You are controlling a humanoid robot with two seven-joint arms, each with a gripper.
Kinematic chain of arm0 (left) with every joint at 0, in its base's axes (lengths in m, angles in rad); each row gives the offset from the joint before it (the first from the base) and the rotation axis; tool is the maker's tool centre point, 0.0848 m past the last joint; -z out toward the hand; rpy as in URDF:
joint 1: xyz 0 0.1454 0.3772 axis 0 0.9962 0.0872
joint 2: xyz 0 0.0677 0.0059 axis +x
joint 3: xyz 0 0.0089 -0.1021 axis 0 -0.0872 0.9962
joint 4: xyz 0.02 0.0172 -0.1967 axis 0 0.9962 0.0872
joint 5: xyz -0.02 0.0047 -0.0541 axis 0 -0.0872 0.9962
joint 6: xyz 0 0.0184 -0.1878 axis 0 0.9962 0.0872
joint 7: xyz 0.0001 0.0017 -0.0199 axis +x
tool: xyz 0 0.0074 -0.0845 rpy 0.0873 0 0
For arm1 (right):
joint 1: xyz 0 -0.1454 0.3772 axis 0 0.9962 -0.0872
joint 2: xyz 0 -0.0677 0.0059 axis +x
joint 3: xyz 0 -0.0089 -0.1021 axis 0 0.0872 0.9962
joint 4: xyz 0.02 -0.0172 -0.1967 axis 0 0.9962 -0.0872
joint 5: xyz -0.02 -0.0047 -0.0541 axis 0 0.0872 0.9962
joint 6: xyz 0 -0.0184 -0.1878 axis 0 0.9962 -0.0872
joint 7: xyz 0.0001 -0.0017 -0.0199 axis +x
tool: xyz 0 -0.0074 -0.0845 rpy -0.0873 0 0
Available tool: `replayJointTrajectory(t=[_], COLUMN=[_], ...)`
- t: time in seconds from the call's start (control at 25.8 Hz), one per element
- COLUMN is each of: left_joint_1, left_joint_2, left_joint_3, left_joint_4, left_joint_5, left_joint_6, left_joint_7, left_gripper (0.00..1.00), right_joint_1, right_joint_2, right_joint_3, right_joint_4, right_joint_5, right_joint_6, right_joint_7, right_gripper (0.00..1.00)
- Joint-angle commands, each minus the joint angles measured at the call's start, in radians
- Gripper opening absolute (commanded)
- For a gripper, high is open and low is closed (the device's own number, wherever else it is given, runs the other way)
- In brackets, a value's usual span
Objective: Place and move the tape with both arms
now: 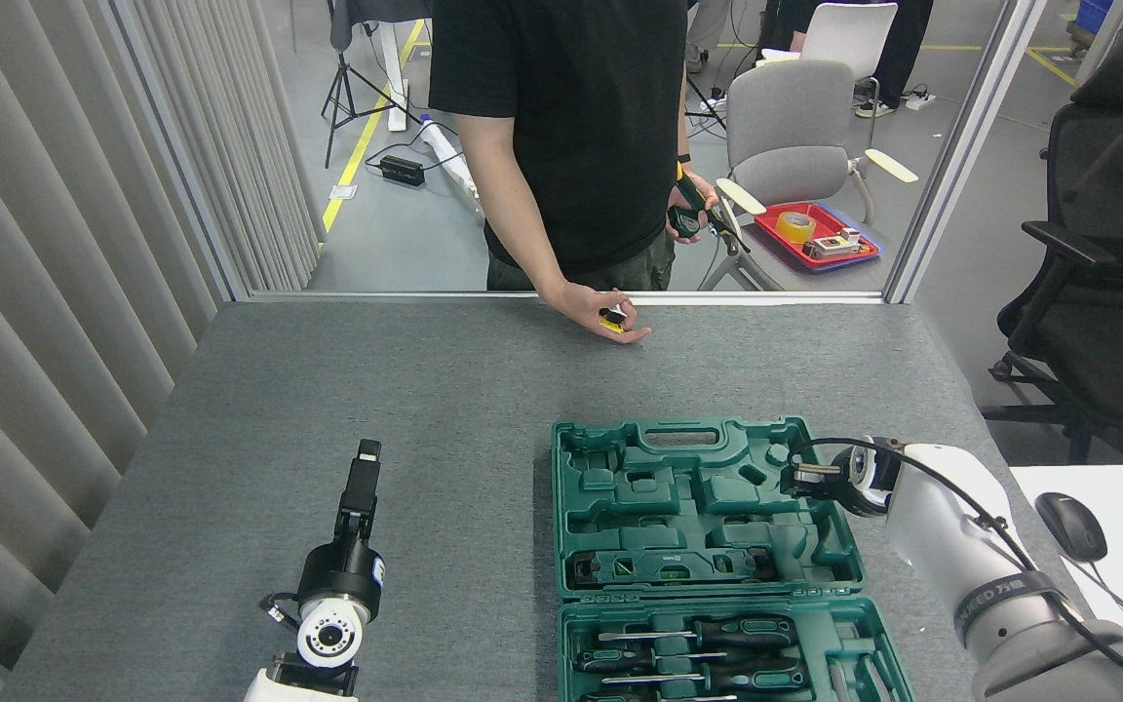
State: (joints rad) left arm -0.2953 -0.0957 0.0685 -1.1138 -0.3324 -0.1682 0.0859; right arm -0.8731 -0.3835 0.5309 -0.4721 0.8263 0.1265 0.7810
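A person's hand (589,302) holds a small yellow and black tape (612,321) just above the table's far edge. My left gripper (363,475) stands over the grey table at the front left, far from the tape. It is turned edge-on, so its fingers show as one narrow black bar with nothing in them. My right arm (951,546) comes in from the lower right. Its dark far end (810,479) hangs over the right rim of the open green tool case (844,561), and the fingers there are too dark to read.
The case's near half (581,624) holds several screwdrivers (698,653). The person stands at the far side, holding a tool in the other hand. Behind are a grey chair (791,127) and a red tray (864,255) with a yellow tape roll (795,226). A mouse (1070,525) lies at the right.
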Motion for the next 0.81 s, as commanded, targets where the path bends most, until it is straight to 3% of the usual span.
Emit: replayJointTrajectory(t=[0.0,0.19,0.46,0.7,0.74,0.77], left_joint_1=[0.001,0.015,0.036,0.028,0.028,0.028], left_joint_2=[-0.012,-0.027,-0.033,-0.035,-0.036,-0.035], left_joint_3=[-0.002,-0.002,-0.058,-0.116,-0.114,-0.114], left_joint_4=[0.006,0.029,0.140,0.077,0.049,0.026], left_joint_5=[0.043,0.043,0.122,0.196,0.197,0.197], left_joint_6=[-0.005,-0.031,-0.266,-0.306,-0.304,-0.303], left_joint_7=[-0.012,-0.011,-0.012,-0.012,-0.012,-0.012], left_gripper=[0.99,0.99,0.99,0.99,0.99,0.99], right_joint_1=[-0.001,-0.003,-0.004,-0.004,-0.004,-0.004], right_joint_2=[-0.005,-0.017,0.008,0.031,0.034,0.035], right_joint_3=[0.000,-0.002,-0.003,0.003,0.003,0.003], right_joint_4=[0.001,0.003,0.052,0.079,0.087,0.093], right_joint_5=[-0.001,-0.003,0.005,0.013,0.014,0.013], right_joint_6=[-0.001,0.004,0.005,0.004,0.002,0.007], right_joint_7=[-0.002,-0.055,-0.175,-0.206,-0.204,-0.198], right_gripper=[0.80,0.80,0.80,0.79,0.83,0.95])
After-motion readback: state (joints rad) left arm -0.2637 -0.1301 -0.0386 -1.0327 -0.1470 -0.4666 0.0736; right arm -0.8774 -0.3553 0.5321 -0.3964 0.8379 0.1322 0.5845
